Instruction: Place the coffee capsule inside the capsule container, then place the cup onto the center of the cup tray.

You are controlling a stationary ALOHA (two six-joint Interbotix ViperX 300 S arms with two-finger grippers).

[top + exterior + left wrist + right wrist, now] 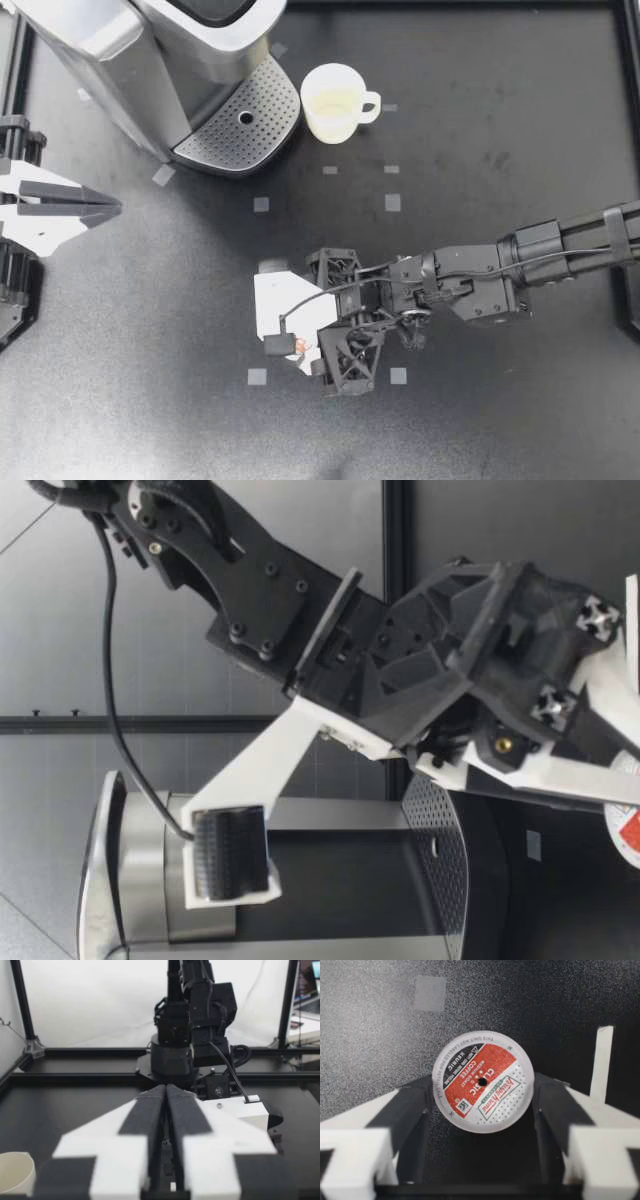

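Snugly, capsule (482,1081) within right end effector (298,345)

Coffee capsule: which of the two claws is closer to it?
Right. My right gripper grips the coffee capsule between its fingers; my left gripper sits shut, far off at the left edge of the table.

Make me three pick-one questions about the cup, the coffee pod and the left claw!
1. Where is the cream handled cup? A on the black table beside the silver perforated cup tray; B on that tray; C in a gripper.
2. The foil lid of the round coffee capsule is? A green; B blue; C red and white.
3. My left gripper is? A wide open; B shut, empty; C holding the cup.
A, it stands off the tray; C, seen in the right wrist view; B, fingers meet on nothing.
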